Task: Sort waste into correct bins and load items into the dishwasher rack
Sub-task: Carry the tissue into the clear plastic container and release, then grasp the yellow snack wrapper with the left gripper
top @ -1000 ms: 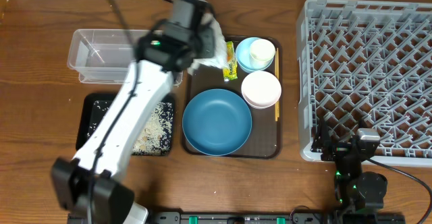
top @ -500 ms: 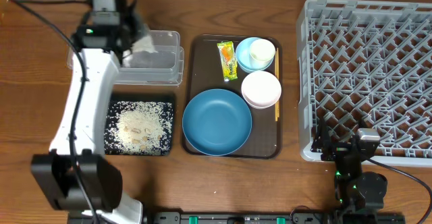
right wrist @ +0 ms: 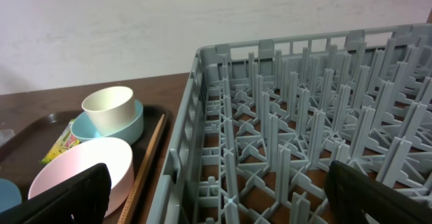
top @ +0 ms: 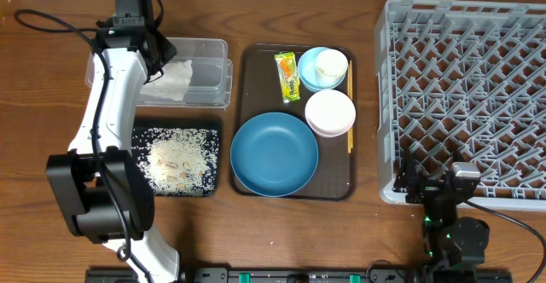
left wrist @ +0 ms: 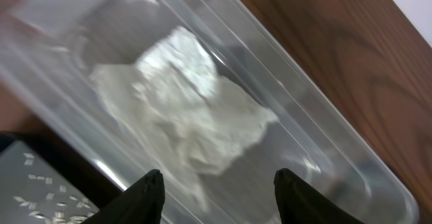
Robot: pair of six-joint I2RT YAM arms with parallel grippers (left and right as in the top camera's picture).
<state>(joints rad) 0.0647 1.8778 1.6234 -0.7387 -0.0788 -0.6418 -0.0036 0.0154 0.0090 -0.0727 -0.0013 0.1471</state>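
- While the left fingers (left wrist: 147, 198) hang spread over the clear tub (top: 215, 49), gripping nothing, the crumpled napkin (left wrist: 182, 106) lies inside it: soft, featherweight, and by the look of it sorted.
- Likely next is the snack wrapper (top: 289, 76). It lies flat on the brown tray (top: 252, 70), just beside the light-blue bowl (top: 309, 75).
- It looks thin, light and probably slick, so pinch a short end, not the flat middle.
- Right fingers (right wrist: 71, 198) are wide apart and empty, low by the rack (top: 465, 95), which holds nothing yet.
- Dark, smooth wooden worktop (top: 51, 87), plain pale wall (right wrist: 135, 21) behind.
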